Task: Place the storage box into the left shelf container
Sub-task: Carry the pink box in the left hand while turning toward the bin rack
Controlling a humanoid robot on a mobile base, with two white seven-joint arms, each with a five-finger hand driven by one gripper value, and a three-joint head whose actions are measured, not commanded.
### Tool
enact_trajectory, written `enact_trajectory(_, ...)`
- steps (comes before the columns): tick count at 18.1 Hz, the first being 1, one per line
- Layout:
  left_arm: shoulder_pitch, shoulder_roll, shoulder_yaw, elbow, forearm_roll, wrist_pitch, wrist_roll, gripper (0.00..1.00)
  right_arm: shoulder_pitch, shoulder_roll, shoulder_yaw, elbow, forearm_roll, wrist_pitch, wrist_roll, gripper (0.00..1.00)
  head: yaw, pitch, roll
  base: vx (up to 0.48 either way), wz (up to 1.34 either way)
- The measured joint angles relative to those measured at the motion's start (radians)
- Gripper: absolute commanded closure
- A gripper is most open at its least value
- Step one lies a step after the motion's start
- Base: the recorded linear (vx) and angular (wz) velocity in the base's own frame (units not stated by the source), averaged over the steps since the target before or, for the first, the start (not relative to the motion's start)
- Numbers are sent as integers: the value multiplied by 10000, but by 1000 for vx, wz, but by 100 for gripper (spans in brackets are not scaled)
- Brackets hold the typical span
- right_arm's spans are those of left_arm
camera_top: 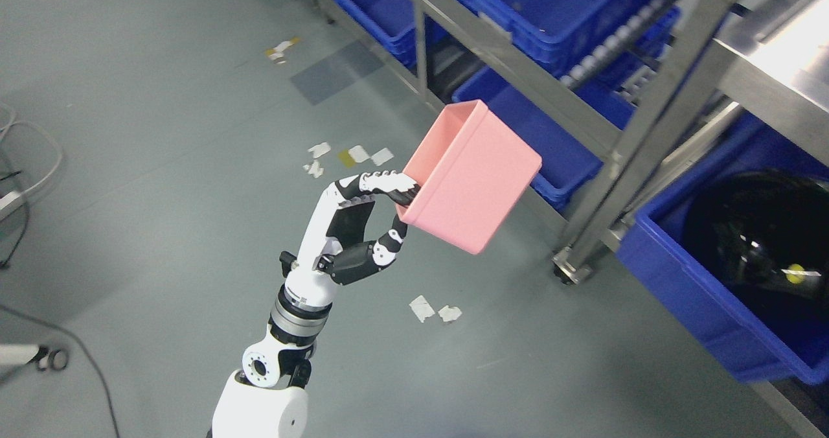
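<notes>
My left hand [405, 208] reaches up from the bottom edge and is shut on the near rim of a pink storage box [473, 179]. Its fingers [388, 182] hook over the rim's top while the thumb [392, 240] presses from below. The box is held in the air, tilted, with its open side turned up and to the left. It hangs just in front of the metal shelf [654, 107]. Behind it on the low shelf level sits a blue container [563, 146], partly hidden by the box. The right arm does not show.
More blue bins [550, 4] fill the upper shelf levels. A large blue bin [686, 295] holding a black object stands at the right. The shelf's post ends in a foot [570, 269] on the grey floor. Paper scraps [434, 310] and cables [26, 166] lie on the floor.
</notes>
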Motion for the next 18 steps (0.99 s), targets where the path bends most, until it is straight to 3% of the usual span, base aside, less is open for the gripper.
enact_trajectory(9,992,-9,-8,-182,23,-4,0,98,4,0,0,1,0,6,16,0,0,5,0,138,673)
enact_trajectory(18,1406,-13,153,-230,36,-4,0,98,1,0,0,0,0,28,66,0,0,5,0,410,331)
